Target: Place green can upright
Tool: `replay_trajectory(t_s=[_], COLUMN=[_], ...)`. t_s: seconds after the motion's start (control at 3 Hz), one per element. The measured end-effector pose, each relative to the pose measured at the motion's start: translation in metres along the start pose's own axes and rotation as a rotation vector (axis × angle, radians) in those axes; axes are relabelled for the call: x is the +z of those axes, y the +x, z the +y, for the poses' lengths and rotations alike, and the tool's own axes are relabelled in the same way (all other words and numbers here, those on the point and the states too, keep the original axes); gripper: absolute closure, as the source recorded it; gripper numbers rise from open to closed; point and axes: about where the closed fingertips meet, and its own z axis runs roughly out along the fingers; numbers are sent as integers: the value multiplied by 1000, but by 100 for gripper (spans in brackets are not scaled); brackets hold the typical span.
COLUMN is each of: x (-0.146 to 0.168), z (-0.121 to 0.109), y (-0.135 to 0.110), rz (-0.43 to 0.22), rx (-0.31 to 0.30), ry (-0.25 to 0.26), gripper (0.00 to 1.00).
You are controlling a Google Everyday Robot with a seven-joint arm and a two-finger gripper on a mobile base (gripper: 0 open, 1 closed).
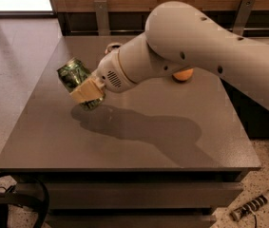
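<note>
The green can (75, 77) has dark green patterned sides and a silver rim. It is tilted, held in the air just above the left part of the grey table (139, 137). My gripper (87, 90) is shut on the green can, with a tan finger pad (87, 91) across its side. The white arm reaches in from the upper right and hides the middle back of the table.
An orange (183, 74) lies on the table at the back right, mostly hidden by the arm. A bit of another can (112, 46) shows behind the wrist. A wooden wall runs along the back. Cables lie on the floor at lower left and lower right.
</note>
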Motion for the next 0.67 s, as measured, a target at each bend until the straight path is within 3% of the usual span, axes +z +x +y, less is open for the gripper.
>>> replay_trajectory(t_s=[0.67], x=[6], z=[0], y=[9], rz=[-151], rx=[-115], ry=[-30], gripper=[100])
